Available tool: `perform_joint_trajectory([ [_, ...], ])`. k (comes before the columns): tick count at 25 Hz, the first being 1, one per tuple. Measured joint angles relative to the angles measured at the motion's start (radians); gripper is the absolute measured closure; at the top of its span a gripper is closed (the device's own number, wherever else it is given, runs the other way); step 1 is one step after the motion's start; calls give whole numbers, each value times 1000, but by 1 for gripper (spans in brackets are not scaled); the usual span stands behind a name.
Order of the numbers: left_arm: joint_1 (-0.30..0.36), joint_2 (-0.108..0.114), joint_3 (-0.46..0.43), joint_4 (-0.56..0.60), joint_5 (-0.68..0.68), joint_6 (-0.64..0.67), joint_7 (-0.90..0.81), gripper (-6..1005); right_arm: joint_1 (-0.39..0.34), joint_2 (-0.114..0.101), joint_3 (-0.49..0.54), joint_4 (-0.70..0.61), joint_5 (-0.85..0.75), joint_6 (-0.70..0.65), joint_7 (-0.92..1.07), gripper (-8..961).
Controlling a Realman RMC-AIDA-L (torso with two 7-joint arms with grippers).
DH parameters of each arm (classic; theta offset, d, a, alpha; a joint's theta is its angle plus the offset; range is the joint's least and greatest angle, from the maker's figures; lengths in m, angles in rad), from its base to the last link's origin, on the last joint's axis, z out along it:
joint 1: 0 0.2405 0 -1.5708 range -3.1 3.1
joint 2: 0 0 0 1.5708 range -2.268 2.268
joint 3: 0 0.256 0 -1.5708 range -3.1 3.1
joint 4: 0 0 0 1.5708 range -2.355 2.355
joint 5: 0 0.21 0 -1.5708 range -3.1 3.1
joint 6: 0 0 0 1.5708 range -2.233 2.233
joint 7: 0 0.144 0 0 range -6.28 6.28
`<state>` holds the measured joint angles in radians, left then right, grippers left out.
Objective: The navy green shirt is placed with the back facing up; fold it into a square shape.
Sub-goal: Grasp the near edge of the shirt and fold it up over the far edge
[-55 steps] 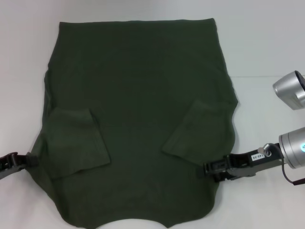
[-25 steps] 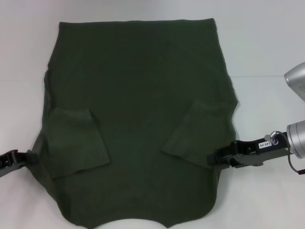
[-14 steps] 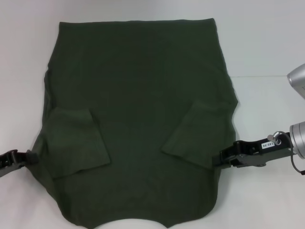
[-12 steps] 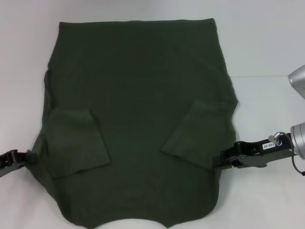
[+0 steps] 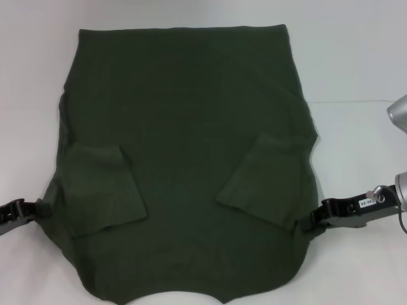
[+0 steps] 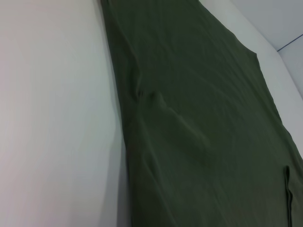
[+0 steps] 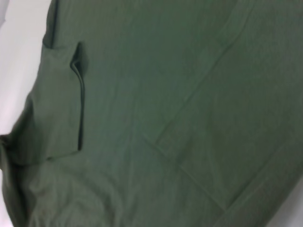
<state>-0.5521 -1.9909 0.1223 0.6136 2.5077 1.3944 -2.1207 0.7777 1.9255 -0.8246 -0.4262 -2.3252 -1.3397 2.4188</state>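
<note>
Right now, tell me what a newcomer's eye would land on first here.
The navy green shirt fills the white table, back up, both sleeves folded inward. The left gripper and the right gripper sit at its opposite side edges, near the shoulders.

Navy green shirt [image 5: 184, 152]: dark olive, spread flat on white table, back up, both sleeves folded inward.

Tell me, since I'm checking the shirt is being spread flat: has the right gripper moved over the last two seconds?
Yes. The right gripper has slid outward toward the robot's right, dragging the navy green shirt's edge with it, away from the folded-in right sleeve.
</note>
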Motion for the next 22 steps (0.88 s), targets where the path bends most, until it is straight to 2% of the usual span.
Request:
perform_joint_trajectory([
  [1,0,0,0,0,0,0,0,979,-1,-2,0,0,-4,0,-4,802],
  [6,0,1,0,0,-1,0,-4,980,-22,-16,5,-11,-11,-9,-34,923],
  [11,7,5,-5,7,-1,4,-11,979,-60,-33,15,-57,-8,-27,-82,922],
  [16,11,9,-8,17,3,9,-25,979,-68,-46,40,-63,-7,-53,-133,922],
  [22,9,11,-5,24,4,13,-39,980,-69,-47,34,-63,-11,-54,-139,921],
])
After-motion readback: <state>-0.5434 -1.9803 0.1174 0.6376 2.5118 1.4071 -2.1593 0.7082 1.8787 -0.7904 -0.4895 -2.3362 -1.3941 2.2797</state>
